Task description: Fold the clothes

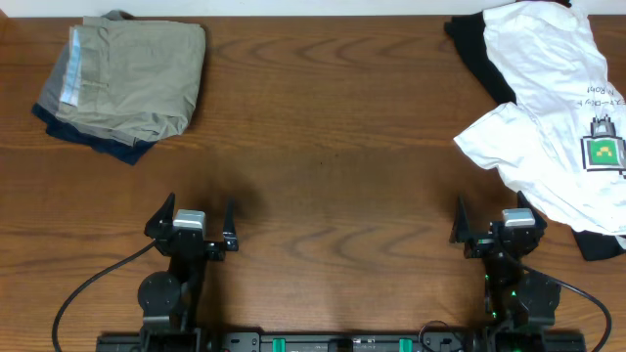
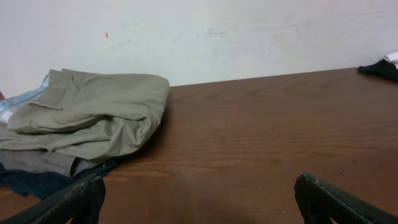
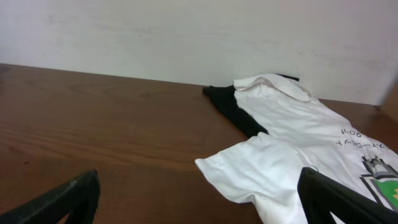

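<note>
Folded khaki-olive shorts (image 1: 132,73) lie on a pile at the table's far left, over a dark blue garment (image 1: 108,145); they also show in the left wrist view (image 2: 93,115). A white T-shirt with green print (image 1: 553,122) lies spread at the far right, over a black garment (image 1: 479,54); the right wrist view shows the shirt (image 3: 305,155) and the black garment (image 3: 230,106). My left gripper (image 1: 191,223) is open and empty near the front edge, also in its wrist view (image 2: 199,199). My right gripper (image 1: 494,225) is open and empty, its right finger just before the shirt's sleeve, also in its wrist view (image 3: 199,196).
The brown wooden table (image 1: 323,147) runs between the two piles. A pale wall (image 2: 217,31) stands behind the far edge. Arm bases and cables (image 1: 98,284) sit along the front edge.
</note>
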